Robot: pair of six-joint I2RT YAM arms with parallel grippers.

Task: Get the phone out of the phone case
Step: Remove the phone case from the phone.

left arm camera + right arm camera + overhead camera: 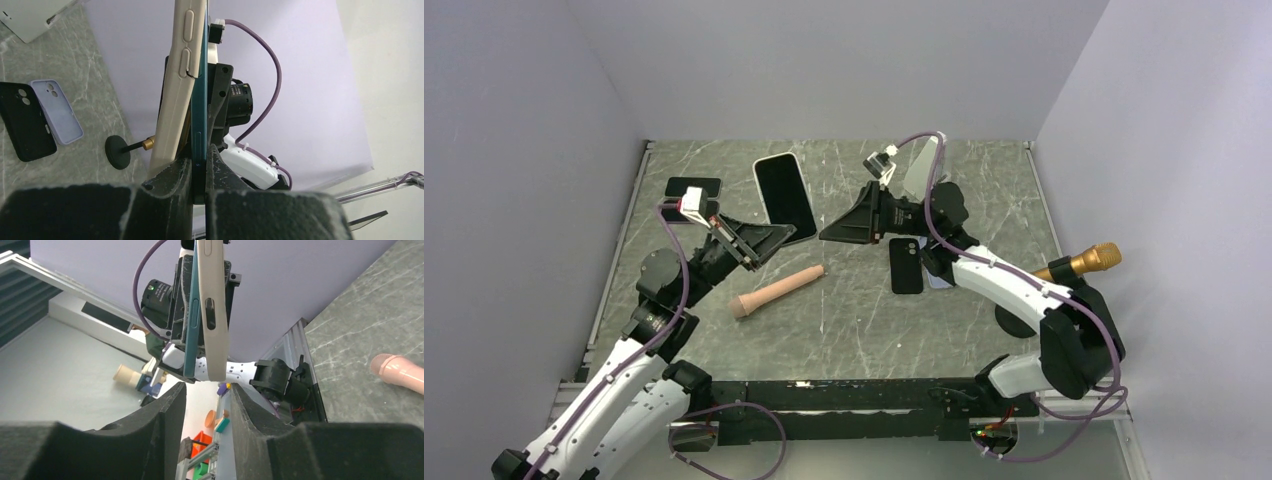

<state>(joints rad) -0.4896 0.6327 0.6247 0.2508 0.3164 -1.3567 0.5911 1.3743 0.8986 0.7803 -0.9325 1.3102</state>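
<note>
The phone (784,195) is tilted up above the table, screen up, with its beige phone case (771,162) showing as a pale rim. My left gripper (782,236) is shut on its near end. In the left wrist view the jaws (199,165) clamp the phone's teal edge (199,100), and the beige case (176,75) leans off it to the left. My right gripper (826,234) hovers at the phone's right side. Its fingers (207,390) stand apart with nothing between them, just short of the case (212,305) and the phone's edge (191,330).
A black case (906,265) and a lilac case (57,112) lie at centre right. A pink cylinder (776,291) lies in the middle. A gold microphone (1089,262) on a round base (117,151) stands at the right. Another dark case (692,187) lies at the back left.
</note>
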